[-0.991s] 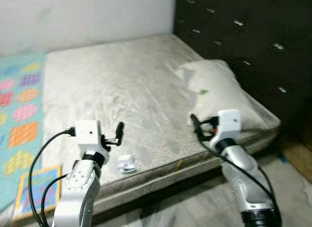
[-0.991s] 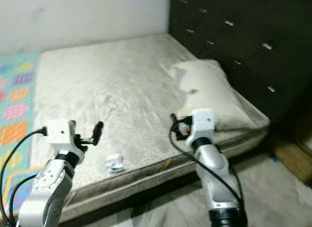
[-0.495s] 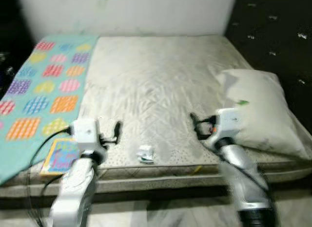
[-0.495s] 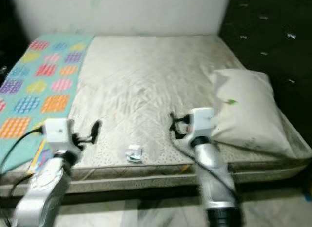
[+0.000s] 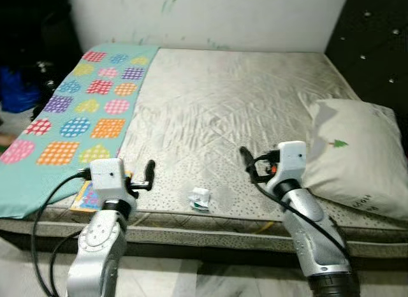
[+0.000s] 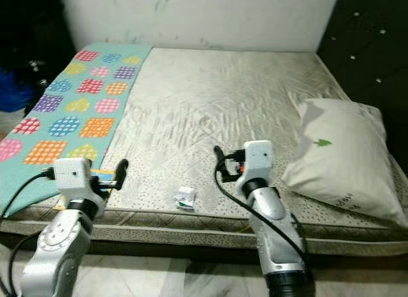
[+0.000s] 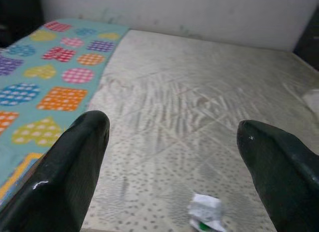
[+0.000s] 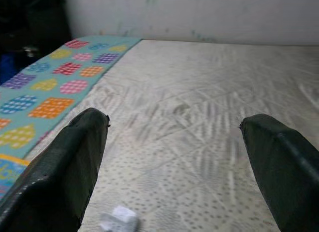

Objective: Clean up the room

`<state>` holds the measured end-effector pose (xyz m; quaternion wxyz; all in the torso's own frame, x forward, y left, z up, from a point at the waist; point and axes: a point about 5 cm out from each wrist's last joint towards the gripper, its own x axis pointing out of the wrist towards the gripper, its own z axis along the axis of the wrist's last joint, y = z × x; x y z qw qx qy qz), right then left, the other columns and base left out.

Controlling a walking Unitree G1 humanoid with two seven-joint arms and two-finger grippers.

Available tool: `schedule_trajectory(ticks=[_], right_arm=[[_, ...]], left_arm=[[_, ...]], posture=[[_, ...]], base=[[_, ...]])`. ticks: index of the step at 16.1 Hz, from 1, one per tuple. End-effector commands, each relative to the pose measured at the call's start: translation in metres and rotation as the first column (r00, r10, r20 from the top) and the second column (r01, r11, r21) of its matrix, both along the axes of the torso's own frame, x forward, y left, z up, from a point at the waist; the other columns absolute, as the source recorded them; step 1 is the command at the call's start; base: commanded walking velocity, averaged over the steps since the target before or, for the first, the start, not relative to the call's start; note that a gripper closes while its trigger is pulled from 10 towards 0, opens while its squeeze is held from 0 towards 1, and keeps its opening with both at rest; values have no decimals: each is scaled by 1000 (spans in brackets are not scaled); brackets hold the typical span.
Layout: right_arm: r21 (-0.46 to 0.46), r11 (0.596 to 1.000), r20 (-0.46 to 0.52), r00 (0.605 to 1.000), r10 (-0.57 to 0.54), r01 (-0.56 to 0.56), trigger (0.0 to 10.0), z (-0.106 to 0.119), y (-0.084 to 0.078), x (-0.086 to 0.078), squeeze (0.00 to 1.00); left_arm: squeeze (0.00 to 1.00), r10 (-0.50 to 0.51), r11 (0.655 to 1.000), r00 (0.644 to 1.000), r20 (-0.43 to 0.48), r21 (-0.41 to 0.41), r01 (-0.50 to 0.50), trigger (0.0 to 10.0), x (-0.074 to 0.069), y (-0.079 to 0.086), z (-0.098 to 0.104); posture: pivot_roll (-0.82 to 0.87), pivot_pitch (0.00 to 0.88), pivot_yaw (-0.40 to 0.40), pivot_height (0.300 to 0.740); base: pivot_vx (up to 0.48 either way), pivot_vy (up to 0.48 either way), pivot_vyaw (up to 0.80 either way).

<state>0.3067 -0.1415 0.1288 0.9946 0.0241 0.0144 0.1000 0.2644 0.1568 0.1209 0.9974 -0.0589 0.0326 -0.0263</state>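
Wrapper (image 5: 200,199) on mattress (image 5: 242,106) | print possibly green, unreadable

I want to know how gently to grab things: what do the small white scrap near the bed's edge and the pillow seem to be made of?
White scrap: looks like crumpled paper or a thin wrapper, matte, creased, with a green mark. Pillow: soft woven fabric, off-white and matte, wrinkled and sagging, with a small green tree print.

No text, brand or number can be read anywhere. The pillow (image 5: 360,157) has a small green tree-shaped mark and a faint dark print line near its lower edge, too small to make out. The crumpled wrapper (image 5: 200,199) on the bed (image 5: 242,106) shows a green smudge, illegible.
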Motion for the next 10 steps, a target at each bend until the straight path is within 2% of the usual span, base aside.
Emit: schedule_trajectory(ticks=[1,7,9,10], right_arm=[[14,1000,13,1000,-5,5,10000,4,0,-1,0],[-8,1000,15,1000,6,-6,10000,3,1,0,0],[-5,1000,14,1000,6,-6,10000,2,2,-1,0],[6,1000,8,1000,1,-1,10000,1,2,-1,0]], left_arm=[[0,8,1000,1000,3,6,-8,10000,0,3,2],[0,-33,999,999,20,-19,33,10000,-1,0,3],[0,-53,998,998,27,-18,53,10000,-1,-2,4],[0,-55,998,998,26,-20,56,10000,-1,-2,4]], posture=[[-16,77,-42,740],[-14,70,-40,740],[-13,65,-39,740],[-13,65,-39,740]], base=[[0,0,0],[0,0,0],[0,0,559],[0,0,0]])
